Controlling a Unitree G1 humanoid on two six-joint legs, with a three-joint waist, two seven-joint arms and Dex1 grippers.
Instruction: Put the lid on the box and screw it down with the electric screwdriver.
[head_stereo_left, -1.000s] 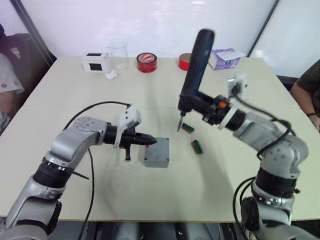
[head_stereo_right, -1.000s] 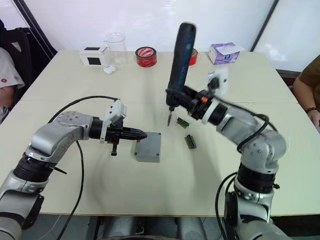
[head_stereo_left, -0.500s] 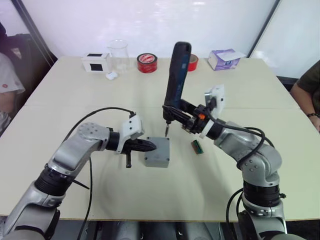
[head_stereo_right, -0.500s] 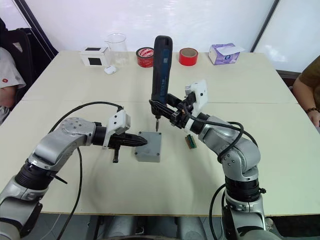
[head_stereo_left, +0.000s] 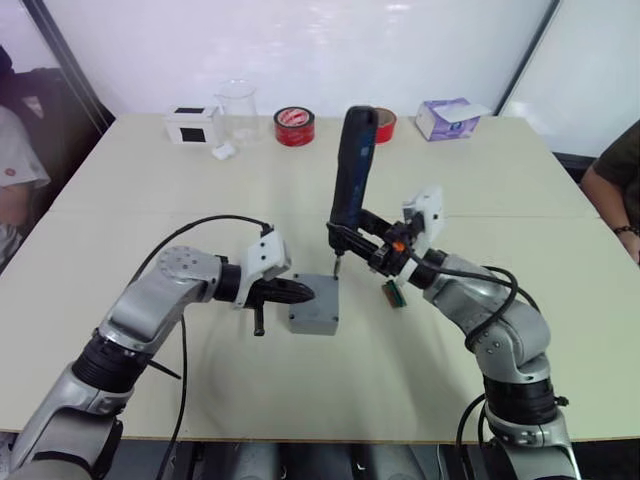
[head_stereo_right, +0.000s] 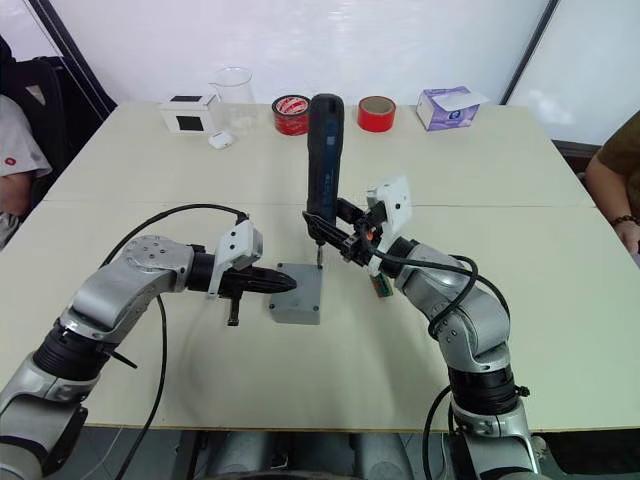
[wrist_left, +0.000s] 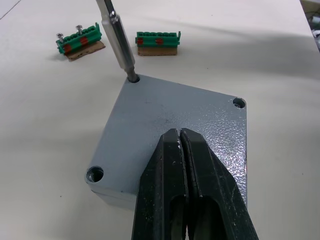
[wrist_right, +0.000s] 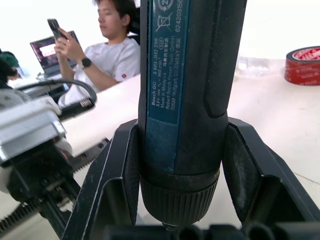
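Grey metal is sitting nearest on the worktop (head_stereo_left: 420, 360): the lid (wrist_left: 175, 125) is lying flush on the box (head_stereo_left: 315, 305), corners matching, three corner holes showing in the left wrist view. The left hand (wrist_left: 182, 145) is reaching in from the robot's left, its two black fingers (wrist_left: 170, 170) clenched together with nothing between them, the tips resting on the lid's top face and apparently pinning it down.

Farther on, the right hand (wrist_right: 180, 200) is gripping the electric screwdriver (head_stereo_left: 352, 170) by its lower barrel. The tool's long axis is standing close to upright, leaning slightly. Its metal bit (wrist_left: 117, 42) is entering the lid's far corner hole on the right arm's side; whether a screw is seated there cannot be told.

Judgement: fastening is at its first corner, and the coming move depends on keeping the bit in line with that hole.

Beyond the box, two green terminal blocks (wrist_left: 117, 41) are lying on the worktop.
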